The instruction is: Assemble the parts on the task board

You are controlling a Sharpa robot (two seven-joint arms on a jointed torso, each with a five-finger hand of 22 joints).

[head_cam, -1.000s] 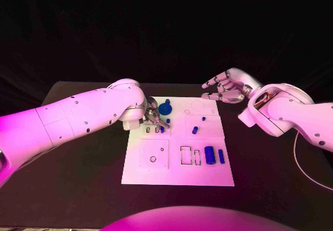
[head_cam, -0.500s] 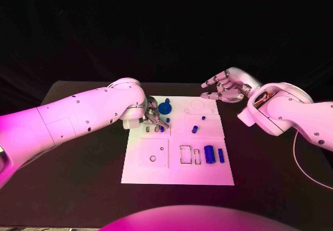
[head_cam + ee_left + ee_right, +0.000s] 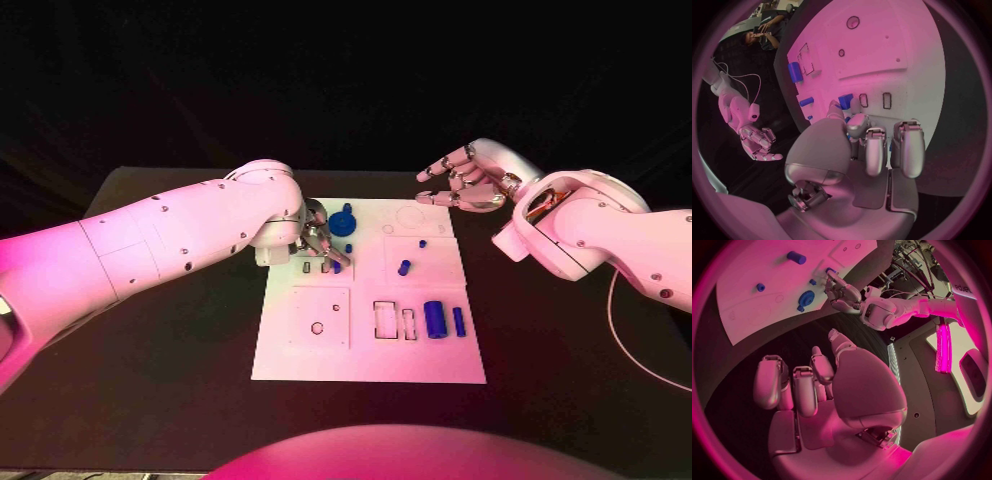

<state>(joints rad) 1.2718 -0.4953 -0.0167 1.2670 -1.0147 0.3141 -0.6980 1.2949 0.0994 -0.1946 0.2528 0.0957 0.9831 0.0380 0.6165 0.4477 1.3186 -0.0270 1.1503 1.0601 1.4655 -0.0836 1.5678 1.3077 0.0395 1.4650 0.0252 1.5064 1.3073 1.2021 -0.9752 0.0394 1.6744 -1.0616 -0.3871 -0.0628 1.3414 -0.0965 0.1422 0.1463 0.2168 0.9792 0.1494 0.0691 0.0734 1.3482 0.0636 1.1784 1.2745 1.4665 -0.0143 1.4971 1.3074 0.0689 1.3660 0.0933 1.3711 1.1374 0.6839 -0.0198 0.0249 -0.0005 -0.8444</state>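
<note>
Head view: left hand (image 3: 320,243) pinches a small blue part (image 3: 336,266) over the task board (image 3: 447,360); right hand (image 3: 464,180) hovers empty, fingers apart.

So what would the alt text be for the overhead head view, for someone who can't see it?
A white task board lies on a black table with small blue parts on it. The robot's left hand works at the board's far left corner, fingers at a blue piece, while its right hand hovers beyond the far right corner.

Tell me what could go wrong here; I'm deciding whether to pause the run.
The left hand pinches a small blue part low over the white task board. It may miss its slot or slip free. Its fingers could also knock the round blue gear-like part close beside them.
</note>
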